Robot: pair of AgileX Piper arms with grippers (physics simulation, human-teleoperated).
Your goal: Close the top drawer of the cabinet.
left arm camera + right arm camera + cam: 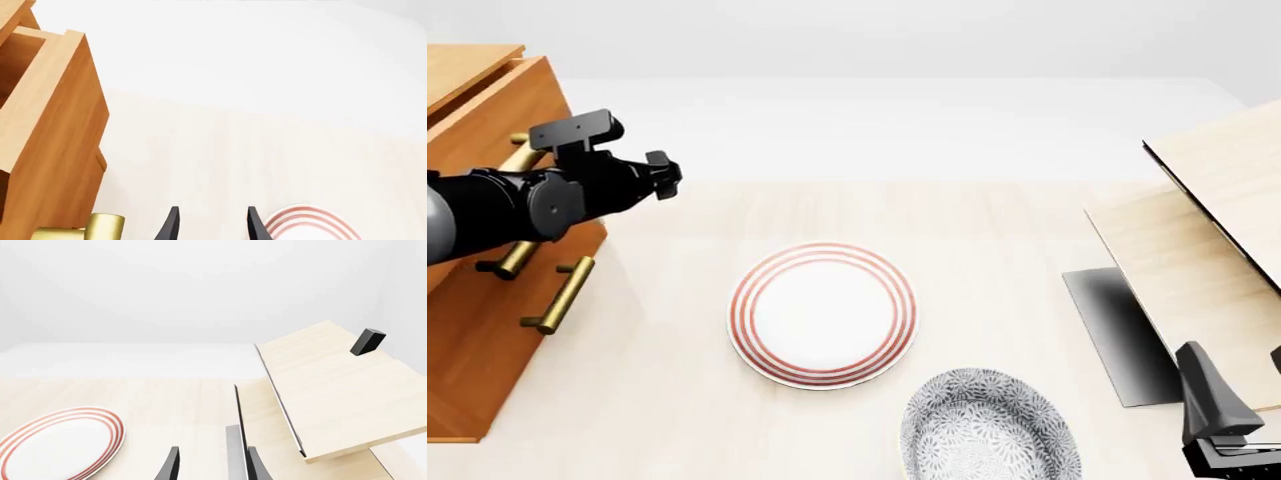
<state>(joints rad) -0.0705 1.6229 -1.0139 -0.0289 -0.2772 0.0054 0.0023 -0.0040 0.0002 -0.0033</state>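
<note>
We see a pale light-wood worktop (988, 215) under a plain white backdrop; no labels or writing are readable anywhere. The cabinet (467, 330) stands at the front view's left edge, its top drawer (487, 110) pulled out. The left claw (661, 175) hovers beside it, fingers apart and holding nothing. The right claw (210, 465), lower right, is likewise apart. A red-ringed plate (822, 314) lies at centre.

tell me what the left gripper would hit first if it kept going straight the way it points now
Probably nothing soon. The left gripper aims over the pale wooden table toward the white backdrop. The orange-brown wooden top drawer sits off to one side of its line, and the red-ringed white plate lies below it. Depth is uncertain.
</note>
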